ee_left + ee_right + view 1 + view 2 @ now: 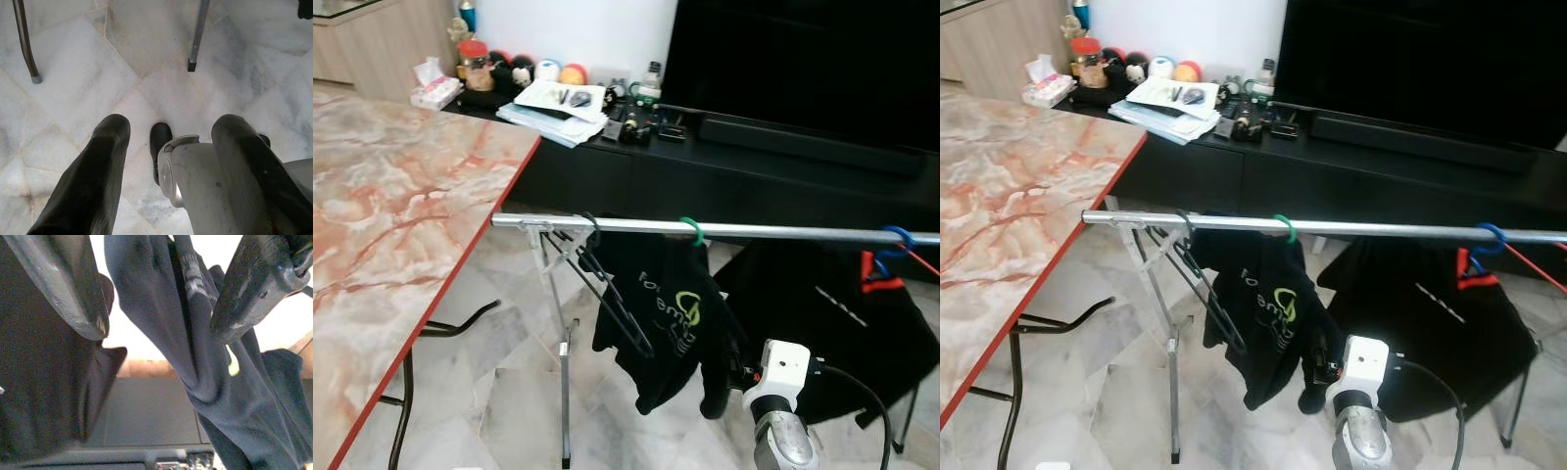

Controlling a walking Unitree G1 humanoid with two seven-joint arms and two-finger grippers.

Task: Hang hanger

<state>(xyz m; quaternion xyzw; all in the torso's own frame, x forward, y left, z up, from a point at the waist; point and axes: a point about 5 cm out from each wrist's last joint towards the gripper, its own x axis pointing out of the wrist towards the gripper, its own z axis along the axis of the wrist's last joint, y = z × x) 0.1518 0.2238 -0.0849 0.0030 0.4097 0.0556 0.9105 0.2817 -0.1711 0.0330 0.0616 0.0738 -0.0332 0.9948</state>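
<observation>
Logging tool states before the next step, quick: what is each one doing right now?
Left tool: open, holding nothing, hanging over the floor.
Right tool: open, fingers either side of the black shirt, not clamped.

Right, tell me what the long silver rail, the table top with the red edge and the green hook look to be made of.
Long silver rail: likely metal tube, from its even grey sheen. Table top with the red edge: polished marble or a look-alike, pink-veined and glossy. Green hook: probably plastic, its colour solid and bright.
</observation>
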